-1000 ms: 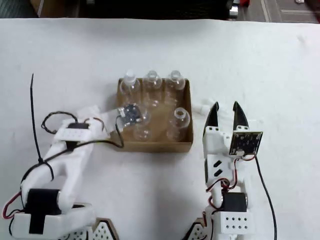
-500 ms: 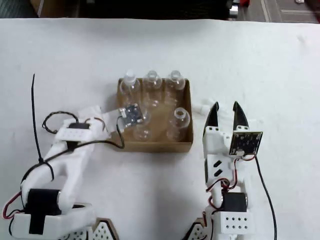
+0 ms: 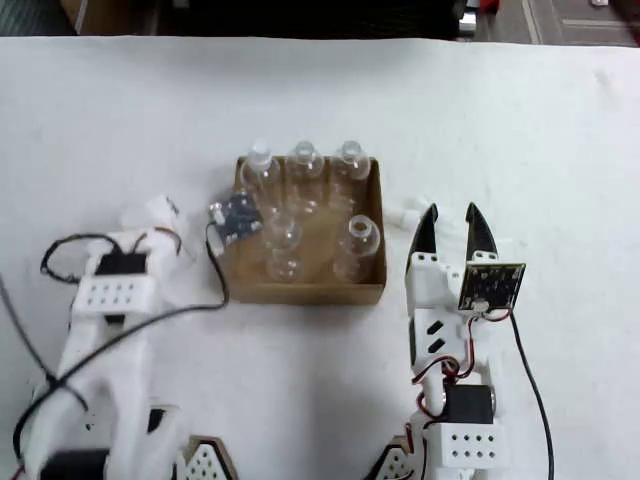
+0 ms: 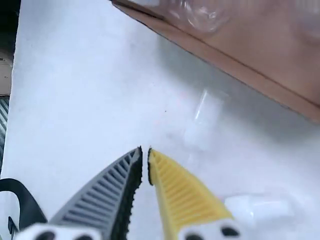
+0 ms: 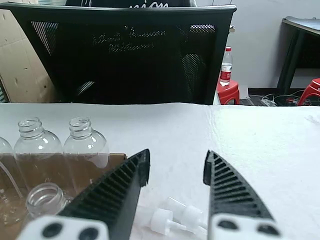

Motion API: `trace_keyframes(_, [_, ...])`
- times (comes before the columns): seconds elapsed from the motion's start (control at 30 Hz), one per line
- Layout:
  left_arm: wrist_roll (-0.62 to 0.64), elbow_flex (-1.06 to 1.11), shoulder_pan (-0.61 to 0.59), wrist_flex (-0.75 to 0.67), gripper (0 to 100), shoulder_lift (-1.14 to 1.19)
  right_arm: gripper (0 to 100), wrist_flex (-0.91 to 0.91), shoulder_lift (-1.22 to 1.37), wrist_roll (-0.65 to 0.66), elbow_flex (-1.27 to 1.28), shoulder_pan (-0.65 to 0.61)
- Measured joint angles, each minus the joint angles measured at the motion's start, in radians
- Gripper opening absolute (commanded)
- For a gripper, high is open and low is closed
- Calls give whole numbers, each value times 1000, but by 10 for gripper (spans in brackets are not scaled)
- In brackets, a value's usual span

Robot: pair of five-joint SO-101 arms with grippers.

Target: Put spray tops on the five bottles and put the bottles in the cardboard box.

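The cardboard box (image 3: 372, 262) holds several clear bottles: three in the back row (image 3: 305, 170) and two in front (image 3: 283, 240). The back-left bottle (image 3: 260, 165) has a white piece on its neck; the others I can see have open necks (image 5: 80, 125). My left gripper (image 4: 145, 151) is shut and holds nothing, low over the table just left of the box, under its camera board (image 3: 232, 212). A loose white spray top (image 4: 202, 120) lies ahead of it. My right gripper (image 3: 450, 215) (image 5: 175, 165) stands open right of the box, with two spray tops (image 5: 172, 217) on the table between its fingers.
The white table (image 3: 520, 120) stretches wide behind and to the right of the box. A black cable (image 3: 120, 320) loops by the left arm. Beyond the far table edge are a black mesh chair (image 5: 125, 55) and a red stool (image 5: 227, 90).
My left arm has drawn back leftward out of the box, away from the front-left bottle, which stays standing in the box. The right arm has not moved.
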Motion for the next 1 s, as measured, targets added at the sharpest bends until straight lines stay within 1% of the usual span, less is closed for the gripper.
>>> trace_keyframes(0.13, [3, 94, 25, 40, 22, -164, 159, 0, 0, 0, 0, 0])
trace_keyframes(0.17, [32, 117, 41, 40, 22, -190, 159, 0, 0, 0, 0, 0])
trace_keyframes(0.23, [132, 132, 69, 40, 22, -215, 159, 0, 0, 0, 0, 0])
trace_keyframes(0.3, [284, 133, 68, 40, 24, -230, 159, 0, 0, 0, 0, 0])
trace_keyframes(0.37, [468, 133, 41, 40, 33, -232, 159, 0, 0, 0, 0, 0])
trace_keyframes(0.43, [667, 133, -3, 40, 83, -232, 159, 0, 0, 0, 0, 0])
trace_keyframes(0.5, [856, 133, -31, 40, 168, -232, 159, 0, 0, 0, 0, 0])
trace_keyframes(0.57, [1011, 133, -32, 40, 235, -232, 159, 0, 0, 0, 0, 0])
trace_keyframes(0.67, [1183, 152, -29, 40, 237, -233, 159, 0, 0, 0, 0, 0])
trace_keyframes(0.7, [1220, 157, -23, 40, 229, -233, 159, 0, 0, 0, 0, 0])
trace_keyframes(0.77, [1247, 160, -12, 32, 227, -233, 159, 0, 0, 0, 0, 0])
trace_keyframes(0.9, [1250, 167, -8, -43, 229, -232, 159, 0, 0, 0, 0, 0])
trace_keyframes(1.0, [1255, 169, -8, -95, 225, -161, 159, 0, 0, 0, 0, 0])
